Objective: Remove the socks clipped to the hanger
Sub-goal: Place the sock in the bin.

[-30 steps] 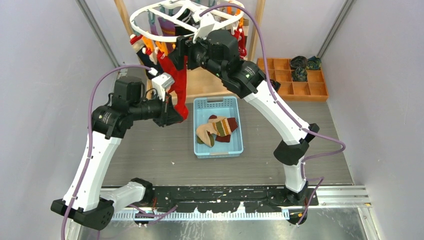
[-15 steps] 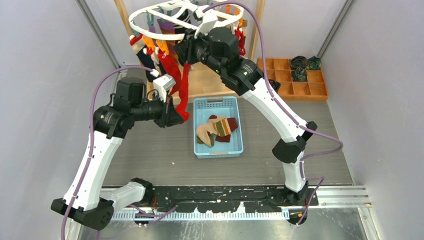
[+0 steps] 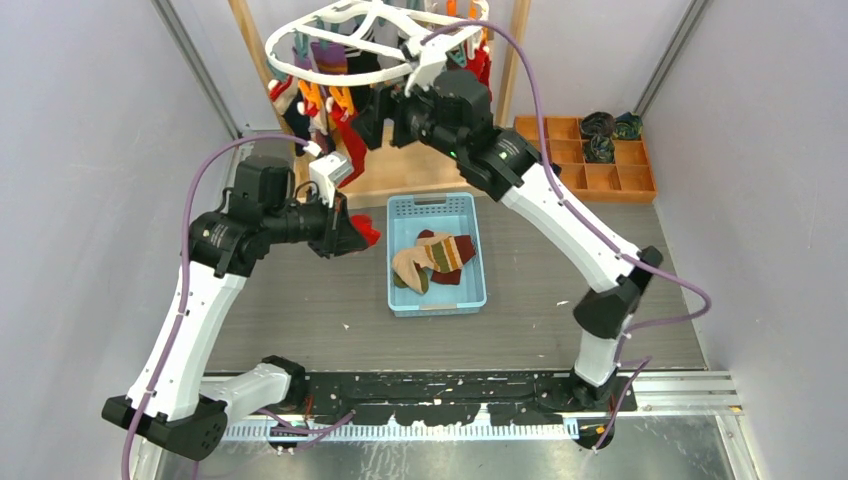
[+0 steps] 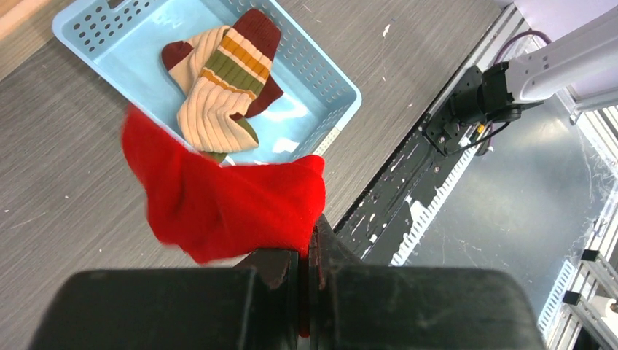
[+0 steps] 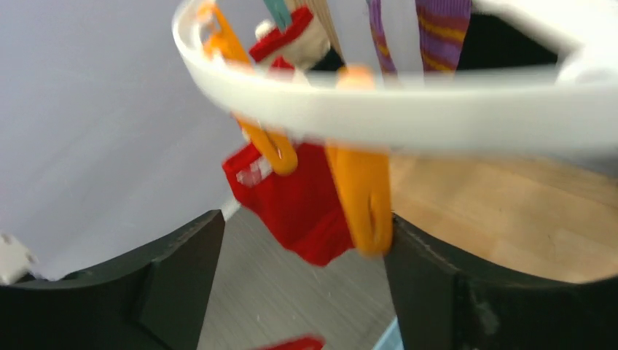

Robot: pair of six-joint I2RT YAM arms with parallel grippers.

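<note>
1. Dangling limp from the left gripper, whose jaws are pressed together on its edge, the red sock is light and floppy (it drapes, never resists), at 10 o'clock of the blue basket.
2. Other socks hang from the white hanger at 12 o'clock; they look best pinched in the fabric just under a clip.
3. The right gripper, spread, brackets an orange clip, gripping nothing; a clipped red sock hangs behind.
4. A beige striped sock lies in the basket.
</note>
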